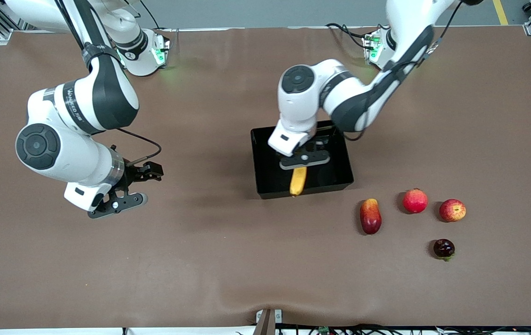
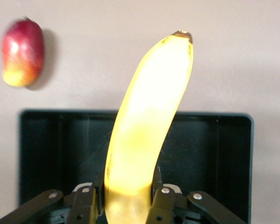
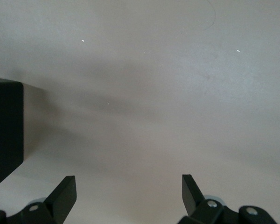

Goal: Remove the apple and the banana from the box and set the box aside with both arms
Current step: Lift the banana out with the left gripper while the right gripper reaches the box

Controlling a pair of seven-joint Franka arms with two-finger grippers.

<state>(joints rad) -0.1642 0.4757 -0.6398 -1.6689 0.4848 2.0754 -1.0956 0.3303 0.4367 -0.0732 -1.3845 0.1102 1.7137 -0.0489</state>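
Banana lifted over the box, apple already out

Banana (image 2: 144, 130) sits clamped between our left gripper's (image 1: 303, 164) fingers (image 2: 161, 198), which pinch it around its middle so about half its length reaches out past them. We hold it above the box (image 1: 265, 158), apparently so it clears the low walls. Its long axis runs from the gripper toward the front camera, and the free tip reaches out over the box wall nearest that camera. The box itself lies near the middle of the table (image 1: 228, 260) and looks empty in both views that show its floor.

Our apple (image 1: 452, 210) rests on the table toward the left arm's end, beside a pinkish-red round fruit (image 1: 415, 200) and near a mango-like fruit (image 1: 370, 216) and a dark fruit (image 1: 444, 248). We judge that setting the banana down comes next.

Our right gripper (image 1: 123, 188) waits over bare table toward the right arm's end, fingers spread wide, holding nothing.
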